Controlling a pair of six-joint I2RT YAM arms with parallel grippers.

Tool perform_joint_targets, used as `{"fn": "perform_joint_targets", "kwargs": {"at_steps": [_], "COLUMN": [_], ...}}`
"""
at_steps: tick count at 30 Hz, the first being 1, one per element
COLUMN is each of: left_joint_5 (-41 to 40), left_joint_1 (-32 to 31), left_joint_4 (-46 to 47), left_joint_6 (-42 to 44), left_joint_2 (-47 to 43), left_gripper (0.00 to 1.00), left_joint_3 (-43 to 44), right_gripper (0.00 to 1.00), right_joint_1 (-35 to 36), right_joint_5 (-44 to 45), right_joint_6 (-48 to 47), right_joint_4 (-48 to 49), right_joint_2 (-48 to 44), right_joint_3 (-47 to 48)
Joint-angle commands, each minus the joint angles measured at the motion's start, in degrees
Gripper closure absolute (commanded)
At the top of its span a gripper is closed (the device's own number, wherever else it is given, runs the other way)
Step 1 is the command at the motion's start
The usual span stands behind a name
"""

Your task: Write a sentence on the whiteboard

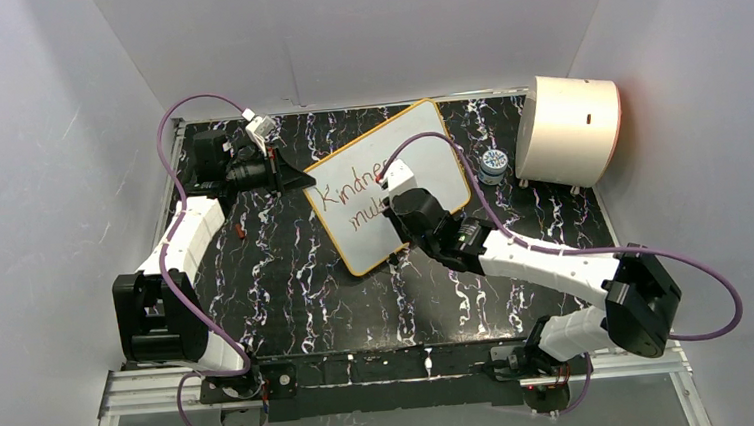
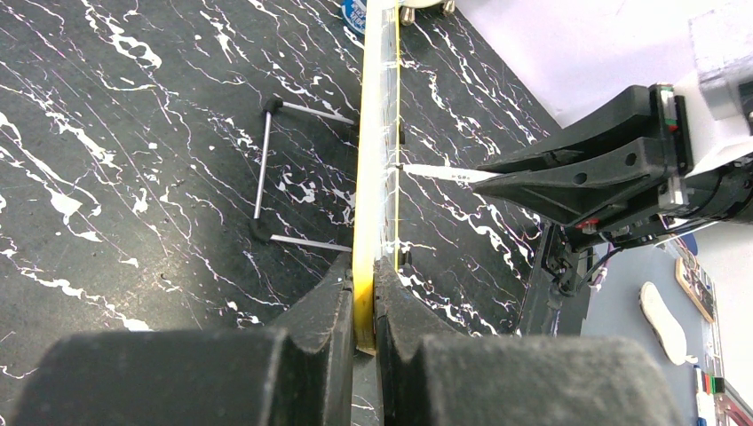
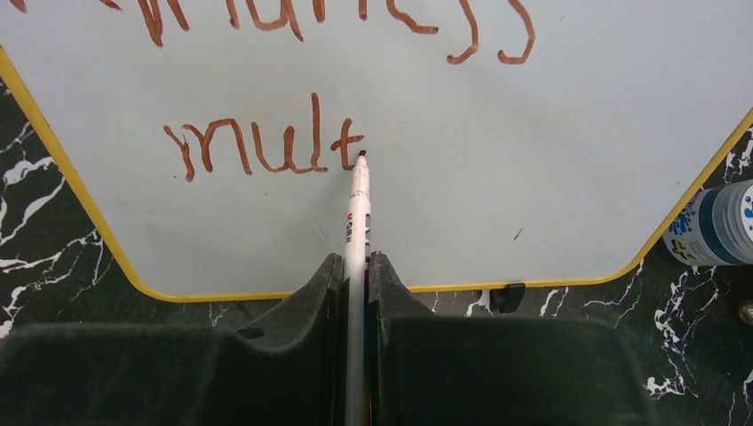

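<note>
My left fingers tight on the yellow-rimmed white whiteboard, right fingers tight round a white marker (tip on board).

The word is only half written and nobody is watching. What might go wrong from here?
The left gripper pinches the whiteboard only at its rim, so marker pressure may shift it and skew the sentence. The right gripper, writing rightward, may knock the bottle by the board's edge.

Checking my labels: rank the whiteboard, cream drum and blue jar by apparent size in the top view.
1. whiteboard, partly covered by the right arm.
2. cream drum, not far behind.
3. blue jar, clearly smallest.
</note>
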Motion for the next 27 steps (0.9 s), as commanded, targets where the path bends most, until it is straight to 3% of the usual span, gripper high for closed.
{"fn": "perform_joint_targets", "kwargs": {"at_steps": [1, 27], "left_joint_5": [-3.4, -3.2], "left_joint_1": [-3.1, -3.1], "left_joint_4": [-7.4, -7.3], "left_joint_6": [5.2, 5.1], "left_joint_2": [2.4, 2.3], "left_gripper": [1.00, 1.00], "left_joint_3": [-2.5, -2.5], "right_gripper": [1.00, 1.00], "right_joint_1": [-0.5, -2.3], "right_joint_5": [1.4, 0.3], "right_joint_6": [0.1, 0.3], "right_joint_4": [4.8, 6.0], "right_joint_2": [-3.4, 1.1], "right_joint_3": [-0.3, 1.0]}}
